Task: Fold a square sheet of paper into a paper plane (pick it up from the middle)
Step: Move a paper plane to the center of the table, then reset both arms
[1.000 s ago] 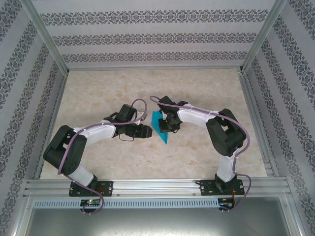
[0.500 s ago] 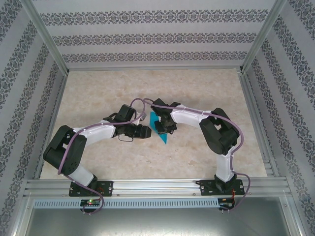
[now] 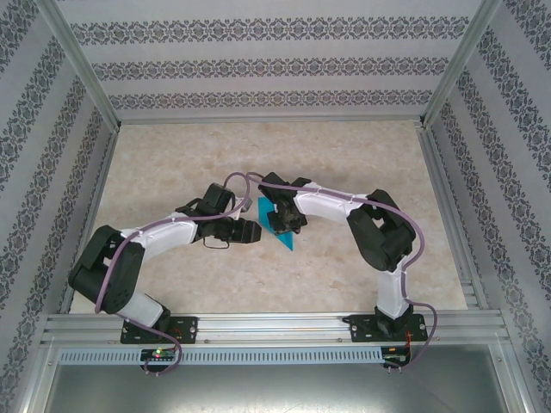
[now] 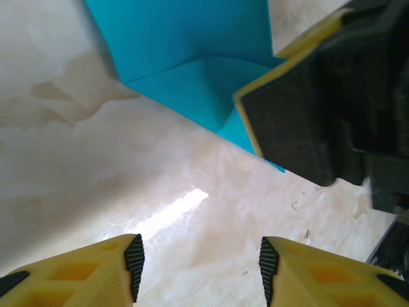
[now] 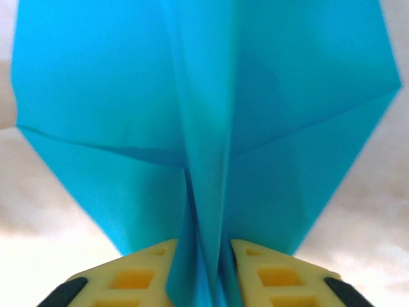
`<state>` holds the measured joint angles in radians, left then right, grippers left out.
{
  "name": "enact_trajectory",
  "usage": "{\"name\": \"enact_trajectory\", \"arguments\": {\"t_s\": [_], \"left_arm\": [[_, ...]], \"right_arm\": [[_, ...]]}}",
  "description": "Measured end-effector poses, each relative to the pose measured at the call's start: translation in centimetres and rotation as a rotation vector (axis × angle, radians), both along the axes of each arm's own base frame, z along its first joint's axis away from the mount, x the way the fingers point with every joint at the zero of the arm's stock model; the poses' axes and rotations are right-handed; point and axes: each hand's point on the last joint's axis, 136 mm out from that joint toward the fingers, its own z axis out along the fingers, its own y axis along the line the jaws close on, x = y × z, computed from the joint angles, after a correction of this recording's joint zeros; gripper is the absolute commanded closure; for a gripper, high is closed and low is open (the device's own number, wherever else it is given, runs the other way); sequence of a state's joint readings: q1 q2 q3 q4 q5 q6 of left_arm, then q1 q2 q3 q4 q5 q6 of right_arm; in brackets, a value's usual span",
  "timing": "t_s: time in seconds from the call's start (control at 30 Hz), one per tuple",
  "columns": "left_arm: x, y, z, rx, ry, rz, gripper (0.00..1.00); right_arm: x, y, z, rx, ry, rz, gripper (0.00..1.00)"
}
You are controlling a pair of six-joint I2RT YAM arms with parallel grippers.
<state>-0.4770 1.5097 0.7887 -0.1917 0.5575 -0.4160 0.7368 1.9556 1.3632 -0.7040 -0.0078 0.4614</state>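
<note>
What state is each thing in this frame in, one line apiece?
paper plane: partly folded, lying on the table, centre fold raised.
left gripper: open, empty, near the paper plane.
right gripper: fingers on either side of the raised fold; grip unclear.

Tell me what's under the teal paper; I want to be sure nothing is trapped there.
The marbled table shows up to the edges of the teal paper; directly beneath is hidden by the sheet and by the right end effector astride the raised fold.
</note>
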Motion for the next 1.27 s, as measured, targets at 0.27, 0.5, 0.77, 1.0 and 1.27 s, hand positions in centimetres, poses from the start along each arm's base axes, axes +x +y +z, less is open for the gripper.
{"name": "enact_trajectory", "arguments": {"t_s": [0.27,0.5,0.77,1.0,1.27], "left_arm": [[3.6,2.4,5.4,0.148,-0.241,0.056,0.20],[7.3,10.3,5.0,0.442,-0.373,0.262,0.00],[9.4,19.0,3.1,0.681,-0.434,0.462,0.00],[9.2,23.5,1.0,0.718,-0.453,0.550,0.00],[10.7,23.1,-0.3,0.657,-0.470,0.518,0.00]], "right_arm": [[-0.2,-1.4,9.6,0.175,-0.150,0.029,0.53],[0.6,-7.2,10.6,0.234,-0.279,0.009,0.32],[3.0,-14.9,9.1,0.199,-0.542,-0.086,0.03],[4.6,-22.4,8.6,0.127,-0.748,-0.256,0.02],[6.2,-24.0,7.0,0.100,-0.840,-0.267,0.02]]}}
